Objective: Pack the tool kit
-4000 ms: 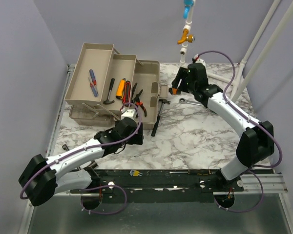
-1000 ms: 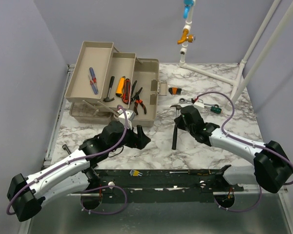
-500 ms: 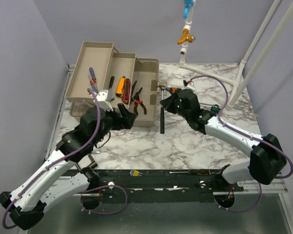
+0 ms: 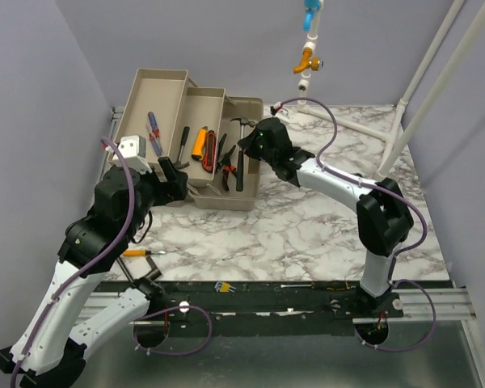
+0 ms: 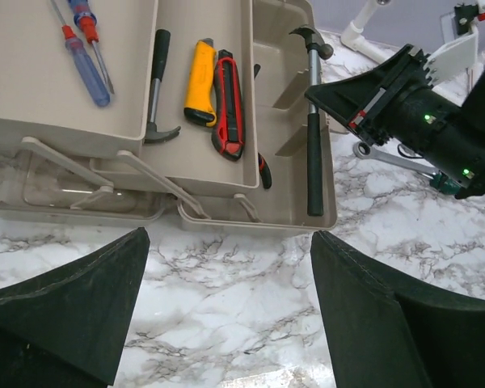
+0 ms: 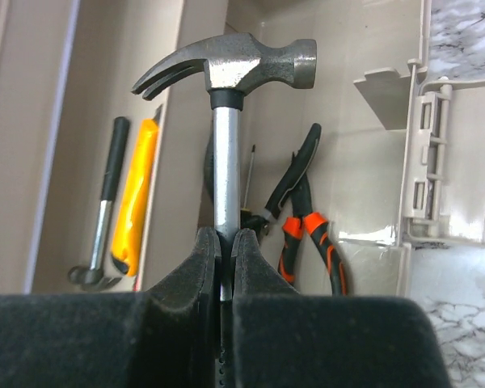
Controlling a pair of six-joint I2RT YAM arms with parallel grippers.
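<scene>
The beige tool kit (image 4: 255,174) stands open at the back left, its trays fanned out. My right gripper (image 6: 225,242) is shut on the steel shaft of a claw hammer (image 6: 226,69). The hammer (image 4: 239,162) hangs over the kit's bottom compartment (image 5: 287,121), head pointing away. Black-and-orange pliers (image 6: 307,218) lie in that compartment. The trays hold two screwdrivers (image 5: 85,61), a small hammer (image 5: 155,89), a yellow knife (image 5: 200,73) and a red knife (image 5: 229,105). My left gripper (image 5: 230,236) is open and empty above the marble in front of the kit.
An orange-handled screwdriver (image 4: 137,252) lies on the table near the left arm's base. A wrench (image 5: 388,158) lies right of the kit. White pipes (image 4: 404,105) stand at the back right, and a valve (image 4: 307,56) hangs above.
My right arm has carried the hammer from the middle of the table left and back over the kit. My left arm has pulled back to the left, its gripper staying open.
</scene>
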